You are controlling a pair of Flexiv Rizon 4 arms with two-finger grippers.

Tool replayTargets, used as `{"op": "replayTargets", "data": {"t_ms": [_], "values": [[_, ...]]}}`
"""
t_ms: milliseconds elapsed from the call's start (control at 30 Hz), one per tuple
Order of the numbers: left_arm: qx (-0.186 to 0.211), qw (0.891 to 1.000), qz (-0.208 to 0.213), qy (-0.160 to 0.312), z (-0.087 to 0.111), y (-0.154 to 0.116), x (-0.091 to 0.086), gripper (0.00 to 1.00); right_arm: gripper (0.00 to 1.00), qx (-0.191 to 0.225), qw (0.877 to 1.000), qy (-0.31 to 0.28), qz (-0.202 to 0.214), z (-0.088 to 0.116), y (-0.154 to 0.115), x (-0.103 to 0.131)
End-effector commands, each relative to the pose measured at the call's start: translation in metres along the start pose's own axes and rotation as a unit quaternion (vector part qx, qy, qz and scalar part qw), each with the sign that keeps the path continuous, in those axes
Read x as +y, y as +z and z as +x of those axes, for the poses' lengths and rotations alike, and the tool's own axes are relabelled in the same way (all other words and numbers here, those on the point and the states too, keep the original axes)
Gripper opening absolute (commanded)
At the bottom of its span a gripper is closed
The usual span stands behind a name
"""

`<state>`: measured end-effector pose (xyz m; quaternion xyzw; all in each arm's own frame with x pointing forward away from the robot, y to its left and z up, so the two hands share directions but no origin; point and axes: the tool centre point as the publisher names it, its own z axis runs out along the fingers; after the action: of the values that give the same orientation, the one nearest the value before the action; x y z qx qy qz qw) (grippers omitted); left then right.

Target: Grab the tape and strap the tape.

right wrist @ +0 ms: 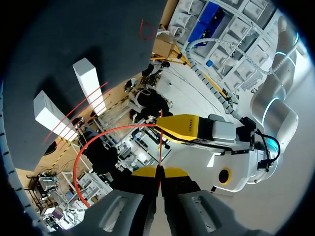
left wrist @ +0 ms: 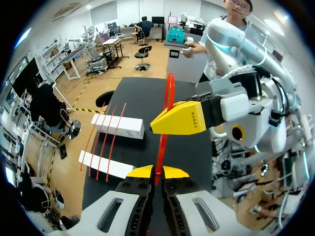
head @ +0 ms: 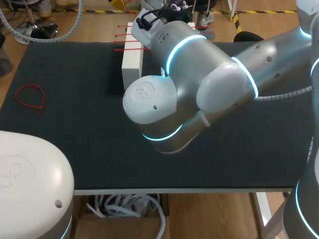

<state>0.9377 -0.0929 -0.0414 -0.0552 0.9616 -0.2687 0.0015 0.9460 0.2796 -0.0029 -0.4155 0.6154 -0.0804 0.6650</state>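
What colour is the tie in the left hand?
The tie is red; left wrist view shows it best.

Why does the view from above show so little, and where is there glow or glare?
Head view: the right arm fills the middle with just a yellow gripper tip showing at the top edge; its cyan rings glow, while the black mat shows no glare. Left wrist view: even room light, the red tie in the left gripper stands out. Right wrist view: the right gripper holds it too, evenly lit.
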Motion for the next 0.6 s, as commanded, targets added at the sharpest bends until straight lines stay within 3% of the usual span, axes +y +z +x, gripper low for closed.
{"op": "replayTargets", "data": {"t_ms": [33,600], "values": [[0.000,1.000,-0.002,-0.001,0.0003,-0.0009,-0.0008,0.00,0.00,0.005,1.000,-0.003,-0.002,-0.0035,0.0009,0.0024],[0.000,1.000,-0.002,-0.001,0.0003,-0.0009,-0.0008,0.00,0.00,0.009,1.000,-0.012,-0.010,-0.0031,0.0047,0.0114]]}}
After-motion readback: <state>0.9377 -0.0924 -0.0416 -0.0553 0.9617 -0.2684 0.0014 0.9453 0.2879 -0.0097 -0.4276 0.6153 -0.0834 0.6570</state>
